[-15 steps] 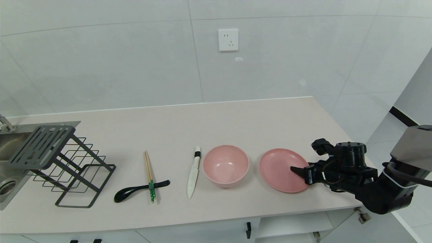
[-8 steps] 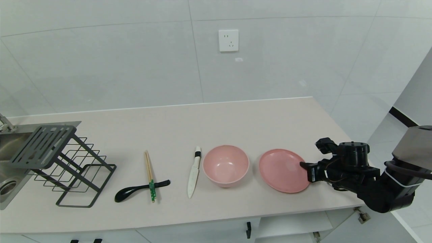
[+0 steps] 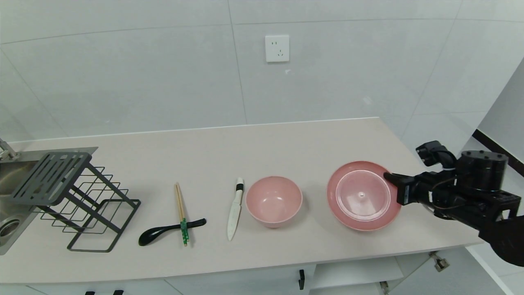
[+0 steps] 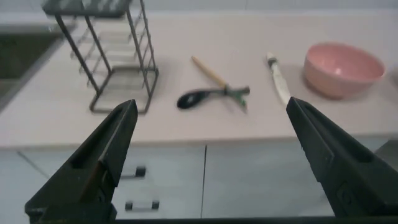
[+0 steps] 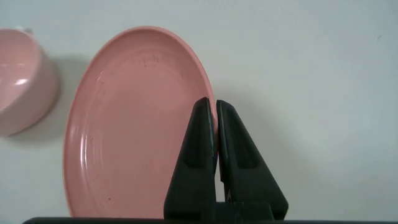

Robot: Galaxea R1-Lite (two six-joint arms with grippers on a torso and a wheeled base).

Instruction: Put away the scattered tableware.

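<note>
My right gripper (image 3: pixel 389 177) is shut on the right rim of the pink plate (image 3: pixel 362 196), which hangs tilted above the counter with its underside facing the head view. In the right wrist view the fingers (image 5: pixel 213 115) pinch the plate (image 5: pixel 137 124) at its edge. A pink bowl (image 3: pixel 273 200) sits just left of the plate. Farther left lie a white knife (image 3: pixel 235 209), wooden chopsticks (image 3: pixel 180 211) and a black spoon (image 3: pixel 163 231) crossing under them. My left gripper (image 4: pixel 211 107) is open, well above counter height in front of the counter edge, facing the spoon (image 4: pixel 205 96) and knife (image 4: pixel 278 78).
A black wire dish rack (image 3: pixel 69 196) stands at the counter's left, beside a steel sink (image 3: pixel 8 221). The counter's right edge runs close by my right arm. White cabinet fronts (image 4: pixel 155 180) lie below the counter.
My right gripper drew back from over the plate, closed on its right rim, then lifted it up and to the right, tipping it onto its edge. The other tableware stayed put.
</note>
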